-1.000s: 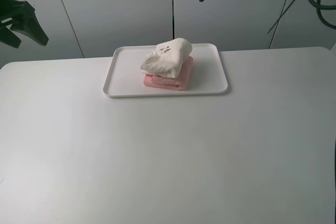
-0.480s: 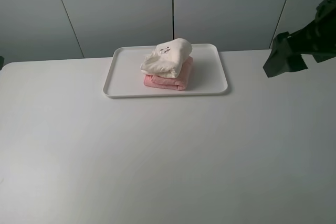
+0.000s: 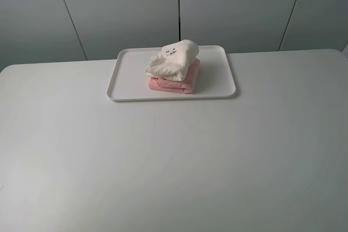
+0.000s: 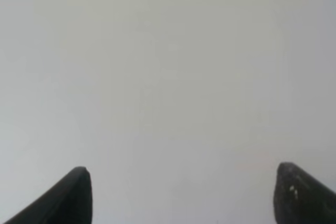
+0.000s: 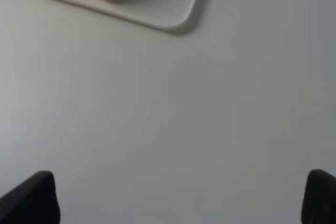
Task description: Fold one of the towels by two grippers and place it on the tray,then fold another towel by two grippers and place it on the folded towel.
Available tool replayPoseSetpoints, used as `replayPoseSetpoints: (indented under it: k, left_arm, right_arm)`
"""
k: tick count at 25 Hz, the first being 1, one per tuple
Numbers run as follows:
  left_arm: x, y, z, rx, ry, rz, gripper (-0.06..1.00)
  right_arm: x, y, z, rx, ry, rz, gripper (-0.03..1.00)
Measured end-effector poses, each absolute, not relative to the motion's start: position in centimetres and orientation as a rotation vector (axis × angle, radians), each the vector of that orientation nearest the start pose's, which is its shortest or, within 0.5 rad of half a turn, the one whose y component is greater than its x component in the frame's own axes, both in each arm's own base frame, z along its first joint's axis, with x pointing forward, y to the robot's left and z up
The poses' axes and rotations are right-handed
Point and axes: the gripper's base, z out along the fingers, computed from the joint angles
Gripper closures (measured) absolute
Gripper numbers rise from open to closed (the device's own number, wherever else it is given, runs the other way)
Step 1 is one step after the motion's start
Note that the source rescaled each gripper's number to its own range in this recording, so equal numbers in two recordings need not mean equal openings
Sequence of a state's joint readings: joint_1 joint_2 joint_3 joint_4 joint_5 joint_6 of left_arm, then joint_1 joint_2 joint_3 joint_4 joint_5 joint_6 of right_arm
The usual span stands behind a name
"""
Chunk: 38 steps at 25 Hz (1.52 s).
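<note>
Exterior high view: the cream-white towel [image 3: 173, 60] lies folded on the pink towel [image 3: 175, 82], both on the white tray [image 3: 126, 80] at the far side of the table [image 3: 174, 161]; no arm shows. The 2 bundles look soft, light and floppy, best pinched at a folded edge if handled.

Left wrist view: left gripper [image 4: 181, 195] jaws apart, empty, over bare table.

Right wrist view: right gripper [image 5: 181, 198] spread wide, empty, near the tray corner.

White table [image 3: 174, 161]; white tray [image 3: 126, 80] directly on it near far edge, nothing else on tabletop.
</note>
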<state>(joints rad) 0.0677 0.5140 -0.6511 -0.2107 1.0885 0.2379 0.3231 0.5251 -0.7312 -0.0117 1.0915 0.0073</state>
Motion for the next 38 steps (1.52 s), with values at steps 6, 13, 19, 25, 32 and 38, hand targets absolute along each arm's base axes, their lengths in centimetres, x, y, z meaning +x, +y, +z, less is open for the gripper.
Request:
replayPoseSetpoints:
  k: [6, 13, 19, 25, 32, 38]
  left_arm:
    - [2.7, -1.5, 30.1, 0.167, 2.232, -0.104, -0.01]
    - [-1.1, -1.8, 28.4, 0.143, 2.126, -0.099, -0.01]
    - [-1.7, -1.3, 28.1, 0.043, 2.135, -0.078, -0.01]
    - [-1.8, -0.8, 28.0, -0.001, 2.137, -0.025, -0.01]
    - [-1.7, -0.5, 28.2, -0.025, 2.116, 0.011, -0.01]
    - [-1.7, -0.5, 28.2, -0.034, 2.115, 0.006, -0.01]
  right_arm:
    - [3.6, 1.1, 31.2, -0.334, 2.298, 0.166, -0.03]
    - [2.4, 1.0, 28.1, -0.330, 2.325, 0.202, -0.03]
    - [2.7, 1.1, 27.6, -0.325, 2.299, 0.210, -0.03]
    - [2.7, 1.1, 27.5, -0.335, 2.294, 0.208, -0.03]
    - [2.5, 1.3, 27.5, -0.378, 2.286, 0.233, -0.03]
    - [1.5, 1.1, 27.7, -0.372, 2.207, 0.252, -0.03]
